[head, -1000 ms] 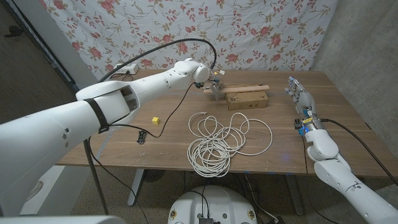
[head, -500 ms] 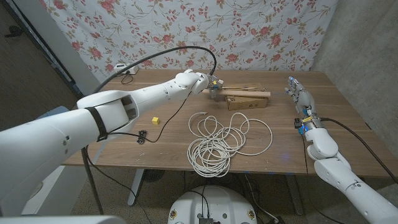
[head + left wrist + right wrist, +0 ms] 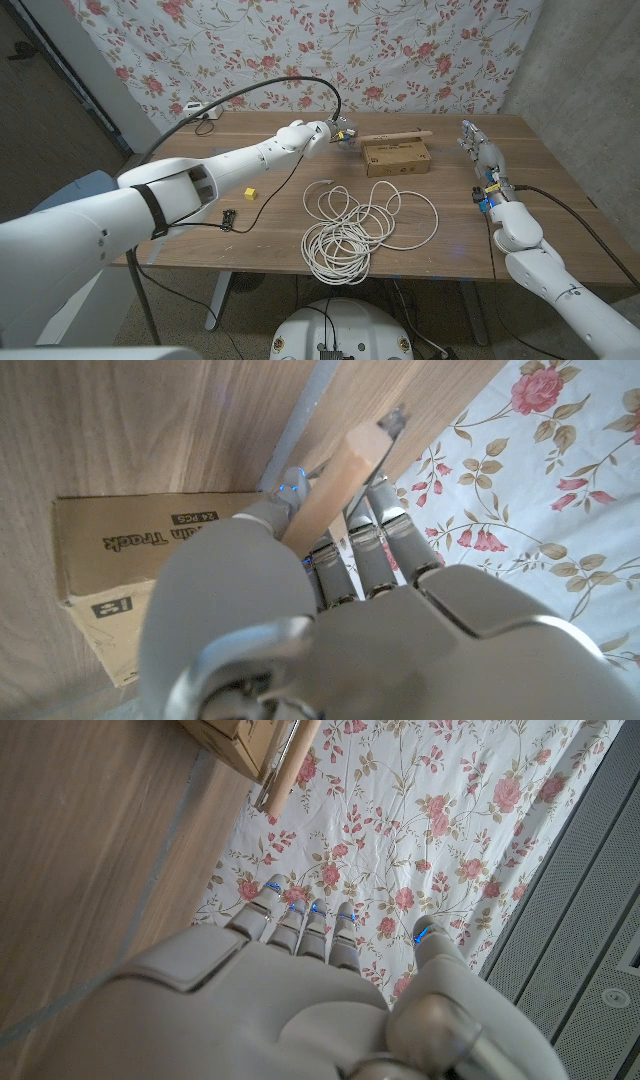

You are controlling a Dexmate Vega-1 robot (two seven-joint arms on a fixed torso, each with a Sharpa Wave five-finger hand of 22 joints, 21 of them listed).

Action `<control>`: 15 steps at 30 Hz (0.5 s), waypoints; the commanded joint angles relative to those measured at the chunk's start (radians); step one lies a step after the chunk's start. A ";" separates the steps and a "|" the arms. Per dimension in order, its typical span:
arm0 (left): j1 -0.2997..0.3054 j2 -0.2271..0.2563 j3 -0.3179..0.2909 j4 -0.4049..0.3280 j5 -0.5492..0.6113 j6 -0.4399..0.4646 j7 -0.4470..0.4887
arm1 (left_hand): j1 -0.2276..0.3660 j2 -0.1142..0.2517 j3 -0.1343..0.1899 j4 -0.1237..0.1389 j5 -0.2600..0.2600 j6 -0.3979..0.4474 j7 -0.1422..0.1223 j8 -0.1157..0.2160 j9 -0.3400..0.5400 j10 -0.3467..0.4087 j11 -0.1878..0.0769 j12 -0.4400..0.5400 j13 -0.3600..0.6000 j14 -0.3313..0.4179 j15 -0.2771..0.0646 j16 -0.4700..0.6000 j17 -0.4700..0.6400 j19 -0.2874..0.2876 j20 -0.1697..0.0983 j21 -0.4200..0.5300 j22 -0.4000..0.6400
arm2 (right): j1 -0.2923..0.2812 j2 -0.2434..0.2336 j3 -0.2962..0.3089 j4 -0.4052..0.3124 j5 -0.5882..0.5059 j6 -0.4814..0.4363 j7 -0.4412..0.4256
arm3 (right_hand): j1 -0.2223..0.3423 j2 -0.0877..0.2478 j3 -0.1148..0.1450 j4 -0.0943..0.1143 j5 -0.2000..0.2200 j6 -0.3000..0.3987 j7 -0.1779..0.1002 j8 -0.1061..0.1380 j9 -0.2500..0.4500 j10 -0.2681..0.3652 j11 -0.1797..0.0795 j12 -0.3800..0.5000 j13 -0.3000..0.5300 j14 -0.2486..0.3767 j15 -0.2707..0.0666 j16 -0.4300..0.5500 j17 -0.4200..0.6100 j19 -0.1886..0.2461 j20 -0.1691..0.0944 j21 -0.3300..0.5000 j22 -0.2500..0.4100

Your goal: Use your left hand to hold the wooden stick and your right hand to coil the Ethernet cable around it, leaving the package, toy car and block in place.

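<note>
My left hand (image 3: pixel 338 130) grips one end of the wooden stick (image 3: pixel 395 135), which reaches right, lifted just above the cardboard package (image 3: pixel 397 157). In the left wrist view the stick (image 3: pixel 335 495) runs out between the fingers of that hand (image 3: pixel 330 610), with the package (image 3: pixel 130 560) beside it. The white Ethernet cable (image 3: pixel 352 225) lies in loose coils at the table's front middle. My right hand (image 3: pixel 481 152) stands at the right side, fingers apart and holding nothing, well away from the cable. From the right wrist, that hand (image 3: pixel 300 990) points toward the floral cloth.
A yellow block (image 3: pixel 250 193) and a small black toy car (image 3: pixel 228 218) sit on the left part of the table (image 3: pixel 550 200). A white box (image 3: pixel 205 112) with a cord lies at the back left. A floral cloth hangs behind.
My left hand has raised the stick off the top of the package and drawn slightly left. The right hand, cable, block and car have stayed put.
</note>
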 commanded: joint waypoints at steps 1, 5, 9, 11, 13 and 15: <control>0.067 0.042 -0.097 -0.060 -0.056 -0.002 0.177 | -0.063 0.002 0.055 0.123 0.051 -0.004 -0.006 0.043 0.086 0.037 -0.008 0.266 0.442 0.349 -0.257 0.096 0.123 0.077 -0.033 0.114 0.020 | 0.008 -0.010 -0.004 -0.012 -0.011 -0.014 -0.004 | -0.004 0.003 0.001 0.000 0.006 0.008 0.002 -0.005 0.002 0.008 0.001 -0.003 0.004 0.004 0.001 -0.002 0.004 0.003 0.005 -0.001 0.004; 0.099 0.065 -0.155 -0.113 -0.109 -0.002 0.207 | -0.149 -0.047 0.032 0.143 0.135 -0.006 -0.028 0.127 0.221 0.074 -0.012 0.474 0.744 0.425 -0.253 0.246 0.373 0.117 -0.046 0.265 0.123 | -0.005 -0.026 -0.001 -0.049 -0.028 -0.040 -0.024 | -0.004 0.004 0.001 -0.001 0.006 0.009 0.001 -0.004 0.002 0.009 0.002 -0.003 0.004 0.004 0.001 -0.002 0.004 0.004 0.003 -0.001 0.004; 0.108 0.090 -0.206 -0.161 -0.187 -0.025 0.140 | -0.180 -0.061 0.044 0.143 0.180 -0.014 -0.019 0.180 0.305 0.078 0.002 0.572 0.748 0.413 -0.227 0.346 0.535 0.092 -0.038 0.330 0.204 | -0.012 -0.041 -0.003 -0.076 -0.033 -0.064 -0.023 | 0.000 0.008 0.004 -0.003 0.007 0.016 0.006 -0.002 0.002 0.013 0.003 -0.002 0.004 0.007 0.008 -0.002 0.003 0.005 0.002 -0.001 0.004; 0.106 0.105 -0.227 -0.178 -0.228 -0.048 0.094 | -0.189 -0.060 0.054 0.143 0.195 -0.009 -0.010 0.207 0.342 0.079 0.011 0.611 0.748 0.410 -0.224 0.384 0.598 0.077 -0.034 0.355 0.239 | -0.015 -0.046 -0.004 -0.091 -0.033 -0.080 -0.024 | 0.002 0.010 0.006 -0.004 0.007 0.022 0.010 0.000 0.002 0.016 0.004 -0.002 0.004 0.014 0.018 0.000 0.003 0.005 0.002 -0.001 0.004; 0.107 0.118 -0.250 -0.191 -0.275 -0.070 0.050 | -0.201 -0.060 0.066 0.142 0.213 -0.013 -0.003 0.243 0.396 0.071 0.015 0.661 0.748 0.406 -0.234 0.438 0.689 0.061 -0.037 0.393 0.290 | -0.014 -0.054 -0.009 -0.099 -0.037 -0.084 -0.013 | 0.003 0.012 0.006 -0.004 0.007 0.025 0.012 0.000 0.002 0.021 0.005 0.000 0.004 0.017 0.023 0.001 0.003 0.006 0.002 -0.001 0.004; 0.113 0.130 -0.271 -0.208 -0.305 -0.079 0.028 | -0.210 -0.058 0.078 0.142 0.226 -0.016 0.002 0.275 0.444 0.057 0.012 0.706 0.748 0.392 -0.237 0.486 0.780 0.051 -0.045 0.444 0.351 | -0.017 -0.062 -0.013 -0.116 -0.041 -0.101 -0.013 | 0.005 0.016 0.009 -0.005 0.007 0.031 0.015 0.002 0.002 0.026 0.007 0.002 0.004 0.022 0.027 0.003 0.003 0.008 0.002 0.000 0.004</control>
